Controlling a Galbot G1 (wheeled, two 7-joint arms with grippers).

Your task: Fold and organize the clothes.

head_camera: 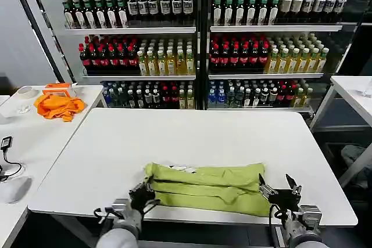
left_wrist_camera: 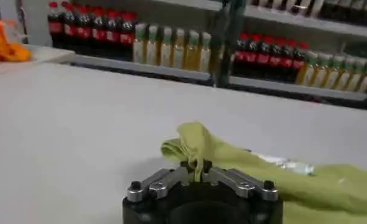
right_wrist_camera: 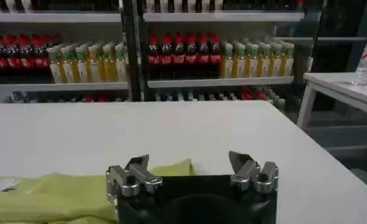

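Note:
The clothes are one light yellow-green T-shirt (head_camera: 207,187), folded into a long band across the near part of the white table (head_camera: 186,137). A bit of white print shows at its far edge. My left gripper (head_camera: 143,193) is shut on the band's left end, and a pinch of the T-shirt (left_wrist_camera: 198,149) rises between the jaws of the left gripper (left_wrist_camera: 199,171). My right gripper (head_camera: 278,191) stands open just past the right end of the T-shirt (right_wrist_camera: 80,195). Nothing lies between the fingers of the right gripper (right_wrist_camera: 191,163).
An orange cloth (head_camera: 58,105) and a roll of tape (head_camera: 25,92) lie on a side table at the left. Shelves of bottles (head_camera: 197,39) stand behind the table. Another white table (head_camera: 354,94) is at the right. Bare tabletop stretches beyond the shirt.

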